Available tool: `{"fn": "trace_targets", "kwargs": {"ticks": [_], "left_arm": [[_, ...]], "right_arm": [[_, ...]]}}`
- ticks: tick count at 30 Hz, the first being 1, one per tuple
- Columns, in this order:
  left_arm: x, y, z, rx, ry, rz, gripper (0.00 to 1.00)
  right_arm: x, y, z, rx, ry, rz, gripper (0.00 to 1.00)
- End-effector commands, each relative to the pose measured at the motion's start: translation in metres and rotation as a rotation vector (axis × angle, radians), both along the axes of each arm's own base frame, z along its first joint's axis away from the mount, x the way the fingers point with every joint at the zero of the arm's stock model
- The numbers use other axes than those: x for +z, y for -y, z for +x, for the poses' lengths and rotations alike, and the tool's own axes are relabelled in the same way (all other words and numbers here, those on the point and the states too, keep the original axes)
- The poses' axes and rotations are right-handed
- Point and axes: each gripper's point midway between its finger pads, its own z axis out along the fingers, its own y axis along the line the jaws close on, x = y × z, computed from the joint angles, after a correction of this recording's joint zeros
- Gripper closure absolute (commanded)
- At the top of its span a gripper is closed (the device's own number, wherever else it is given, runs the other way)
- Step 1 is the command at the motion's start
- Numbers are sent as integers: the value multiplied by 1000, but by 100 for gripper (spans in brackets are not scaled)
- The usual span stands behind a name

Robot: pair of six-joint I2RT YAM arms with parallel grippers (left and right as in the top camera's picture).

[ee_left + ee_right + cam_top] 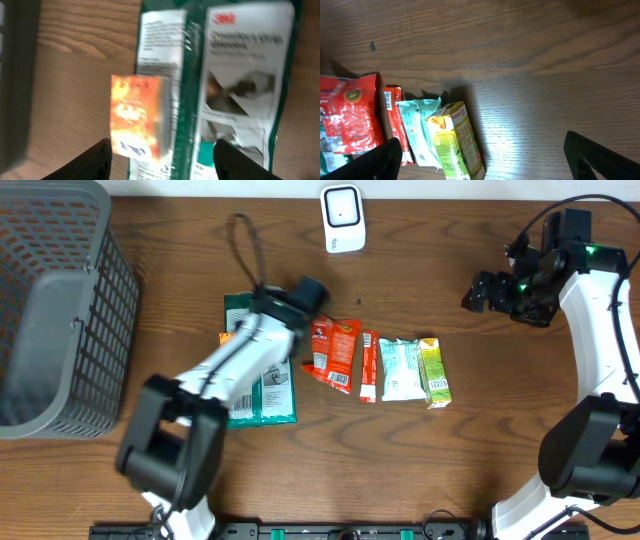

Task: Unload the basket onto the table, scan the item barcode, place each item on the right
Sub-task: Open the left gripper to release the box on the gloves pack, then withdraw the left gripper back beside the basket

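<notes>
Your left gripper stands open in its wrist view, holding nothing; the orange packet lies between its fingers, partly over a green pack. From overhead, you see the white scanner well apart from that packet. In the right wrist view, your right gripper is wide open and empty, near a yellow carton.

From overhead we look straight down on the whole desk, its far edge along the top of the picture. Our left wrist camera hangs close over the green packet and orange sachet left of the desk's middle, both also seen from overhead. Our right wrist camera sits higher, near the far right corner, and looks back toward the middle. It shares the yellow carton and red pouch with overhead.
</notes>
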Motion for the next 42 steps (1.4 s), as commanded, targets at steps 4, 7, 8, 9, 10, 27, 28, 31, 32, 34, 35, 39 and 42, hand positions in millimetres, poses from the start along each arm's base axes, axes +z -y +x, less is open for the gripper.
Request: {"fn": "trace_targets", "kwargs": {"ticks": [4,7,8,9,10,27,28,31,32,34,35,39,42], "left_arm": [[36,-24,18,50,-12,-478,35],[33,-32,17,36,-56,-665,36],[30,-34,15,28,-70,-712,40],[23,-40,12,30,-97,-784,42],[18,-43,9,37,-111,-812,43],[-30,-52,-13,0,-170,-947,51],[-31,-52,-12,-3,-165,-946,51],[-31,-53,-9,-12,-147,-942,51],[-30,-54,-5,-18,-133,-939,51],[-29,-55,0,-29,-111,-933,51],[-29,-55,2,-34,-101,-930,51],[-29,-54,3,-39,-98,-930,51],[-31,-51,1,-44,-108,-930,51]], "right_arm": [[4,3,1,3,13,-6,1],[4,3,1,3,13,-6,1],[4,3,1,3,13,-6,1],[4,2,1,3,13,-6,1],[4,3,1,3,13,-6,1],[4,3,1,3,13,-6,1],[4,3,1,3,13,-6,1],[4,3,1,3,13,-6,1],[4,3,1,3,13,-6,1],[4,3,1,3,13,-6,1],[4,3,1,3,13,-6,1],[4,3,1,3,13,-6,1],[4,3,1,3,13,-6,1]]}}
